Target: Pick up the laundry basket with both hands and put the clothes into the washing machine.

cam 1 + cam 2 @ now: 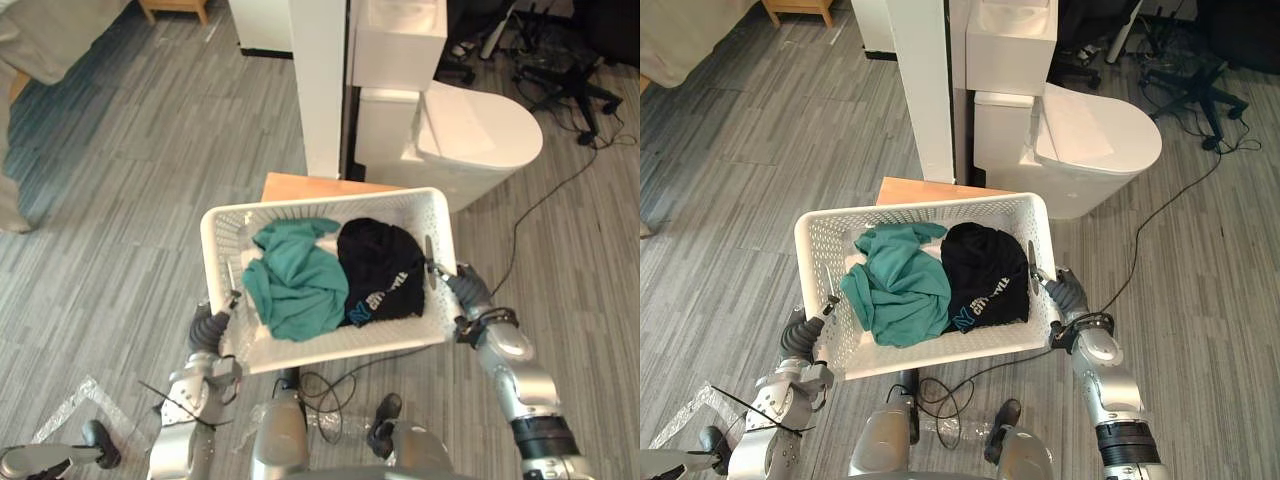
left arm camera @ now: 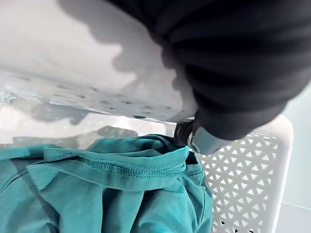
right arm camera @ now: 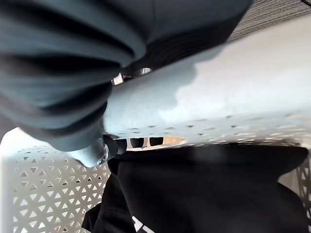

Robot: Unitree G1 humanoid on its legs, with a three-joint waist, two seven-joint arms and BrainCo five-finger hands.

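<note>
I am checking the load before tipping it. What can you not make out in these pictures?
Floor of the white perforated plastic laundry basket: covered by the teal shirt and black printed garment, eye views.
Brown wooden board: basket hides all but a corner, eye views.
Clothes beneath those two: wrist views too close, blocked by the basket's rim.

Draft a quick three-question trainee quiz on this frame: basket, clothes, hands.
1. True or false: the left robot hand and the right robot hand each grip a side rim of the laundry basket.
2. The black garment lies: A) on the floor; B) inside the basket, on the robot's right side; C) hanging outside the rim.
3. Fill in: the second garment, next to it, is ___ in colour.

Key: 1 true; 2 B; 3 teal.
</note>
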